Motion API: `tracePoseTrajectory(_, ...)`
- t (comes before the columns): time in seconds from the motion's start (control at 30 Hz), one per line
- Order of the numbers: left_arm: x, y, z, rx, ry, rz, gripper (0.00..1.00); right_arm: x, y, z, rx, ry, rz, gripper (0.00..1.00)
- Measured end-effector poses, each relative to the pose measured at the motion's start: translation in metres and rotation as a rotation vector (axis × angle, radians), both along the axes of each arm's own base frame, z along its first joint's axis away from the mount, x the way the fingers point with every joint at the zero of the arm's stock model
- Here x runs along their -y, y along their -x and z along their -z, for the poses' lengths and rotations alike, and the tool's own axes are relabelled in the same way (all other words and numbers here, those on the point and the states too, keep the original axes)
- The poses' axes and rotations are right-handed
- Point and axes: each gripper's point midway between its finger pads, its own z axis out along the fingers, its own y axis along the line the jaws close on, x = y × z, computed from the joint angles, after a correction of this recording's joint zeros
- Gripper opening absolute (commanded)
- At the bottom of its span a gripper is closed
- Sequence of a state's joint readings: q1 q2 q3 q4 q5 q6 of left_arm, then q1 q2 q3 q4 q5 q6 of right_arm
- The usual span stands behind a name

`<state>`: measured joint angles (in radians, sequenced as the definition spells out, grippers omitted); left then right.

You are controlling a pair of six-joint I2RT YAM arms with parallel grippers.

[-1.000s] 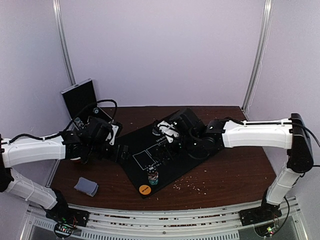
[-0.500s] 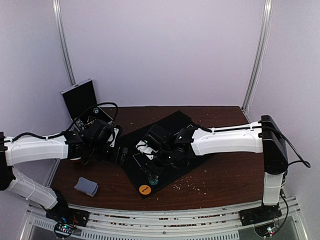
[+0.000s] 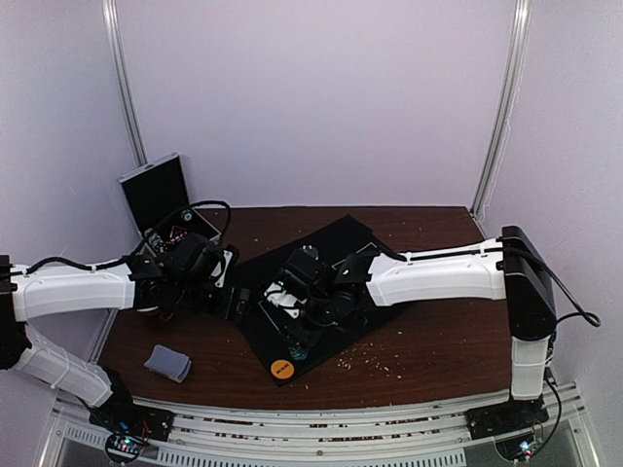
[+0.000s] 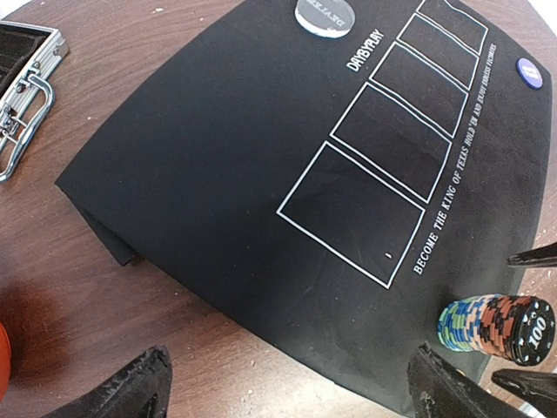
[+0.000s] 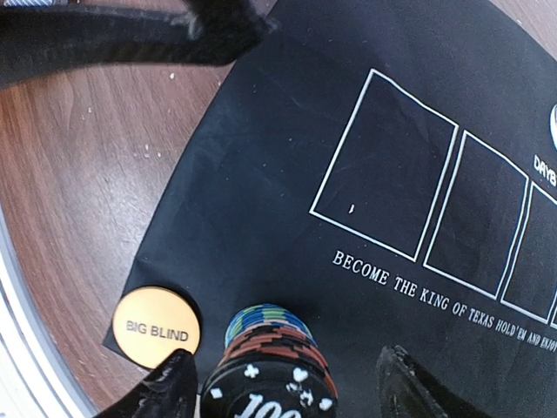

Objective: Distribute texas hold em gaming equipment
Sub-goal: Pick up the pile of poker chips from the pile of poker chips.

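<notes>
A brown wooden table (image 3: 438, 341) is enclosed by plain lilac walls (image 3: 321, 97). Metal posts (image 3: 125, 88) are set at 11 and 1 o'clock, and a slotted metal rail (image 3: 321, 428) is fixed along the edge at 6 o'clock. Everything is evenly lit.

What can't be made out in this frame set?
- Top view: chip stack mostly hidden under the right gripper; chip count unreadable.
- Right wrist: the stack's near side is cut off by the bottom edge.
- Left wrist: purple disc print too small; case cut off by the left edge.
- Top view: no cards to be seen on the mat or table.
</notes>
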<state>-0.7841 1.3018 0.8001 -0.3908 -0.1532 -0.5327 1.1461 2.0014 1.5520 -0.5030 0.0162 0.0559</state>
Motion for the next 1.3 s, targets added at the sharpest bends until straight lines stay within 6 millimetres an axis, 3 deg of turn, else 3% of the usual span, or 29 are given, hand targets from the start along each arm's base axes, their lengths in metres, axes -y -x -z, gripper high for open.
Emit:
tracePoseTrajectory(0.33, 0.000, 0.000, 0.000, 0.001, -0.002, 0.004, 0.97, -0.002, -0.001, 0.014, -0.008, 0.036, -0.008, 0.42)
tracePoseTrajectory(0.63, 0.000, 0.000, 0.000, 0.004, -0.007, 0.010, 0.97, -0.002, -0.002, 0.013, -0.010, 0.037, -0.005, 0.31)
tracePoseTrajectory(0.77, 0.000, 0.000, 0.000, 0.006, -0.011, 0.015, 0.97, -0.001, 0.000, 0.013, -0.016, 0.040, -0.009, 0.03)
tracePoseTrajectory(0.8, 0.000, 0.000, 0.000, 0.007, -0.011, 0.016, 0.97, -0.001, 0.000, 0.013, -0.019, 0.042, -0.010, 0.01)
tracePoseTrajectory(1.07, 0.000, 0.000, 0.000, 0.009, -0.015, 0.021, 0.97, -0.001, 0.005, 0.011, -0.042, 0.044, -0.020, 0.00)
tracePoseTrajectory(1.3, 0.000, 0.000, 0.000, 0.009, -0.015, 0.021, 0.97, -0.009, 0.002, -0.002, -0.032, 0.015, -0.023, 0.00)
